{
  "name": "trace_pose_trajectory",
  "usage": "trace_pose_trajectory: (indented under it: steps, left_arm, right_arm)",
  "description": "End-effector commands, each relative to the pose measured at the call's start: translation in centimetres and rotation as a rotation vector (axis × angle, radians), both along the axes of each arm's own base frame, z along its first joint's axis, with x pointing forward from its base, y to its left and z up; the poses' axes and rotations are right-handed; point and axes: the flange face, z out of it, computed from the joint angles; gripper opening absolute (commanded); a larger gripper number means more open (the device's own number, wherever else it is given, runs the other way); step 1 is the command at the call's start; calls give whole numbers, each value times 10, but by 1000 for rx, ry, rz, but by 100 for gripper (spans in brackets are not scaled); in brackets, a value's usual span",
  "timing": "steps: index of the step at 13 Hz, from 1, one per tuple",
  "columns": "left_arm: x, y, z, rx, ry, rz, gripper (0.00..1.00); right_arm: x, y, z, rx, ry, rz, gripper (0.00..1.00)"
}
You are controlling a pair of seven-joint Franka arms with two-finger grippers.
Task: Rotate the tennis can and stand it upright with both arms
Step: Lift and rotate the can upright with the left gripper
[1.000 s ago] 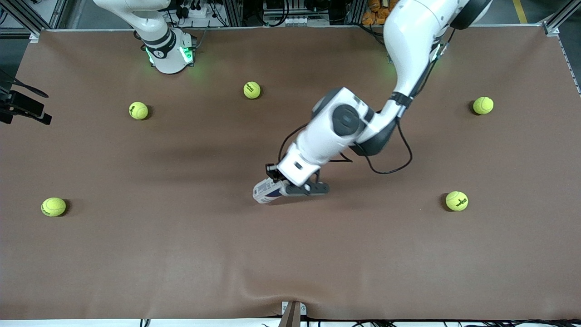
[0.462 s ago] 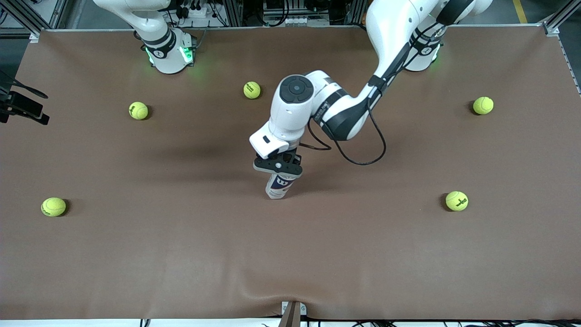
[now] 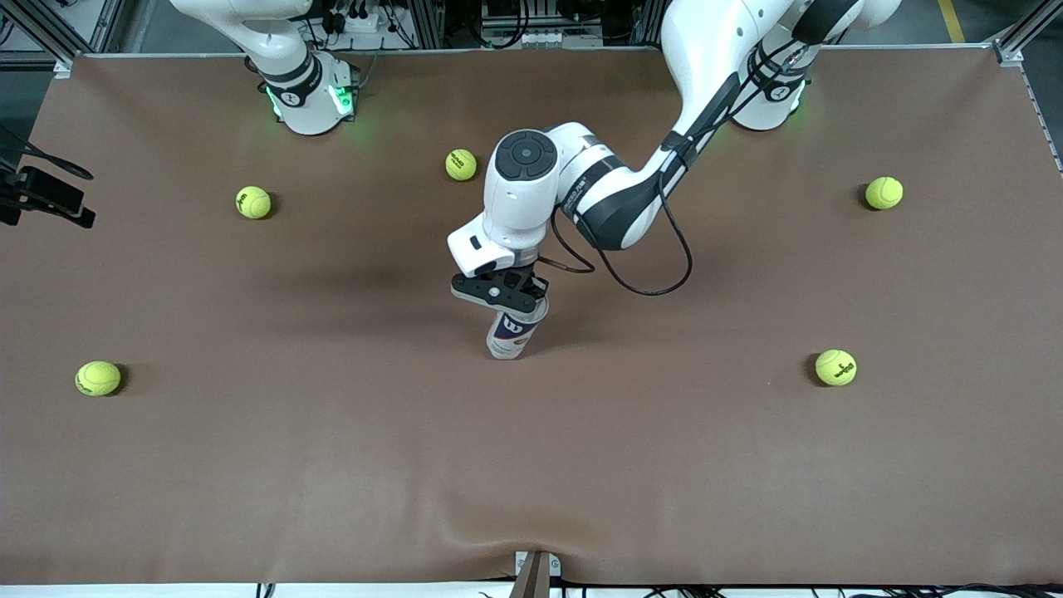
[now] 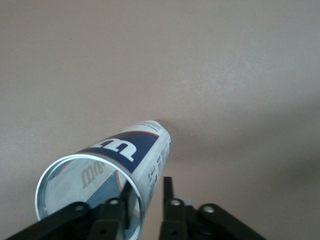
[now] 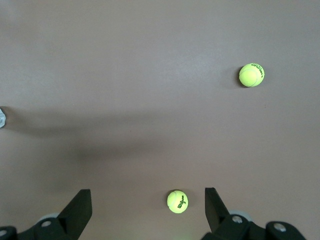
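So the tennis can stands on its base mid-table, open rim up, maybe leaning a touch. The left gripper sits right on top of it, jaws slightly parted astride the rim wall, one finger inside, not really pinching anything. My worry: if that inner finger catches the rim when it lifts, the light can tips straight over. The right gripper waits wide open and empty over the right arm's end, so no backup there.
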Motion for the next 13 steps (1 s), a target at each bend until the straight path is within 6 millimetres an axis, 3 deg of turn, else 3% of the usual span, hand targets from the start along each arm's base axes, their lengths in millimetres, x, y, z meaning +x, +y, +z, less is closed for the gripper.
trace_pose_trajectory:
  steps: [1, 13]
  left_arm:
    - [1, 2, 7, 18, -18, -16, 100]
    - [9, -9, 27, -91, -100, -10, 100]
  right_arm:
    - [-3, 2, 7, -15, 1, -17, 100]
    - [-2, 2, 7, -16, 2, -17, 100]
